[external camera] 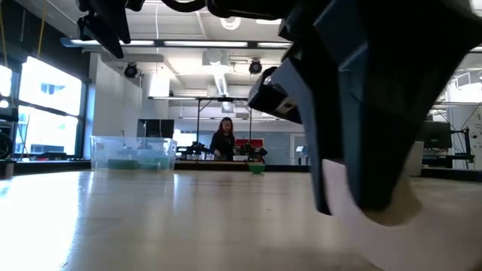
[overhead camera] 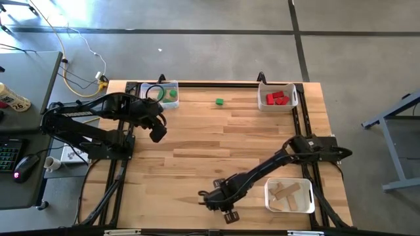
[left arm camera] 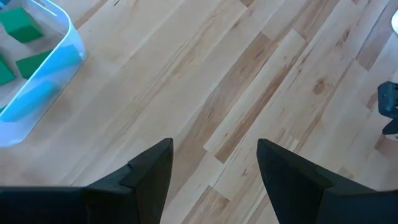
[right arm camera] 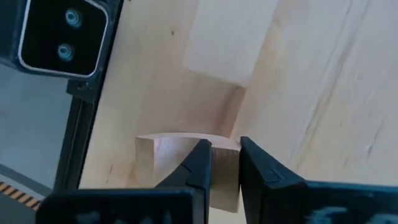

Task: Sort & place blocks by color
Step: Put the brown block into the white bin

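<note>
Pale wood tabletop (overhead camera: 216,141) fills my view, and I take the plain-wood bin (overhead camera: 289,196) as my landmark: just beside it, toward the near edge, my right tool (right arm camera: 225,163) pinches a light wooden block (right arm camera: 163,159) between narrow fingers. My left tool (left arm camera: 214,165) hangs half open, holding nothing, far across from that bin, beside the green-block bin (overhead camera: 163,94). One loose green block (overhead camera: 219,101) lies between that and the red-block bin (overhead camera: 277,97).

One camera looks straight down over my whole pale plank table (overhead camera: 216,137). Another sits at tabletop level near its front edge, facing the room. Each wrist camera peers closely down at boards; overhead shares them.
</note>
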Controlling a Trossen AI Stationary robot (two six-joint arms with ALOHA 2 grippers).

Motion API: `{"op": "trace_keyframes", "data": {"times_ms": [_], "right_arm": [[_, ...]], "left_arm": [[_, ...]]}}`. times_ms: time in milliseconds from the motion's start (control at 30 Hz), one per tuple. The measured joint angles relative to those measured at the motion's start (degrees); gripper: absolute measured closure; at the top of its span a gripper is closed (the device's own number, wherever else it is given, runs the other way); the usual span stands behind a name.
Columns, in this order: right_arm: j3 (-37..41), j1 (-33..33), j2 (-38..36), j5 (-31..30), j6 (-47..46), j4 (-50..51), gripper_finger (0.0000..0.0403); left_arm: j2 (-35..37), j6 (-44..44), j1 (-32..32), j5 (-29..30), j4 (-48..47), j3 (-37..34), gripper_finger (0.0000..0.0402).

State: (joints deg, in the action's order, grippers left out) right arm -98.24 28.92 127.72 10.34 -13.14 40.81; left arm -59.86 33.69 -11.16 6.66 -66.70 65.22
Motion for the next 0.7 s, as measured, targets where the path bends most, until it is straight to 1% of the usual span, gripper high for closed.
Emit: {"op": "trace_keyframes", "data": {"times_ms": [267,467,600,700], "right_arm": [[0.0,0.7,-0.5,-0.3,-6.0,3.8,0.0375],[0.1,2.0,-1.9,-4.2,-10.9,7.8,0.0375],[0.1,2.4,-2.8,-5.9,-14.7,12.1,0.0375],[0.1,2.4,-3.1,-6.3,-17.4,15.1,0.0375]], "left_arm": [[0.0,-0.5,0.0,0.6,0.0,0.0,0.0181],[0.0,-1.4,0.0,3.8,0.0,0.0,0.0183],[0.0,-2.9,0.0,4.7,0.1,0.0,0.0182],[0.0,-4.5,0.0,6.5,0.2,0.0,0.0181]]}}
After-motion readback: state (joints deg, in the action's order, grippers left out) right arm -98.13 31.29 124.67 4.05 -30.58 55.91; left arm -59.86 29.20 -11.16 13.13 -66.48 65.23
